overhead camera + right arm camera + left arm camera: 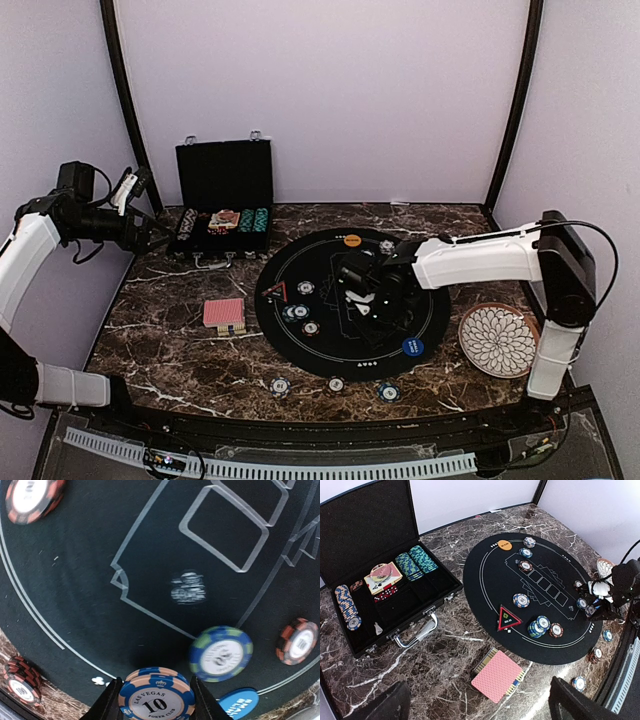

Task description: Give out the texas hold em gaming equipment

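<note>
Blue-and-peach poker chip point(156, 700) pinched flat in right tool point(155, 703), above black mat point(100, 580)

Glossy marble table point(160, 340); matt mat point(350, 352) (chip point(156, 700) smooth plastic).

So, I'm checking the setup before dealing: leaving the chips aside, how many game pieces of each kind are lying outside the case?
Red-backed card deck: 1
Orange marker disc: 1
Blue marker disc: 1
Red triangle token: 1
Total: 4
</note>
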